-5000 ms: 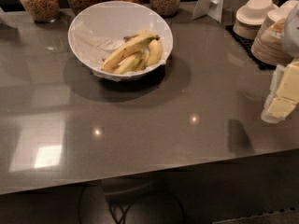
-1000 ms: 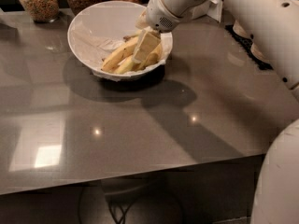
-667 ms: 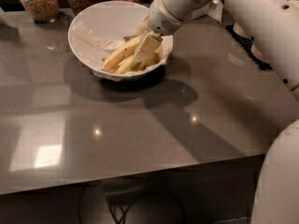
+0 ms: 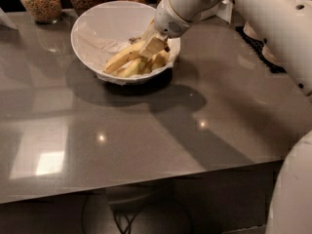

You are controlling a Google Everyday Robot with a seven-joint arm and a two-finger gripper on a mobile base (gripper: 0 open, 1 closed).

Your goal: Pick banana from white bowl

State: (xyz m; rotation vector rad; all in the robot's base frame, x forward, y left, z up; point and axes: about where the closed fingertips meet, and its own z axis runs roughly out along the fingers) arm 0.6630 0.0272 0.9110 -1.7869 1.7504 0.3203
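Observation:
The white bowl (image 4: 97, 26) stands at the back left of the grey counter, with a white paper liner and several yellow bananas in it. The longest banana (image 4: 122, 57) lies slanted from lower left to upper right. My gripper (image 4: 152, 42) reaches down from the white arm into the right side of the bowl, over the upper ends of the bananas. Its cream fingers hide part of those ends.
Glass jars (image 4: 41, 1) of grains and seeds stand along the back edge behind the bowl. A dark mat (image 4: 256, 45) with cream dishes lies at the back right, mostly hidden by my arm. The grey counter (image 4: 146, 140) stretches toward the front edge.
Five seconds ago the gripper was at the far right, away from the bowl. Over the last second it has stayed inside the bowl, settling slightly lower on the bananas.

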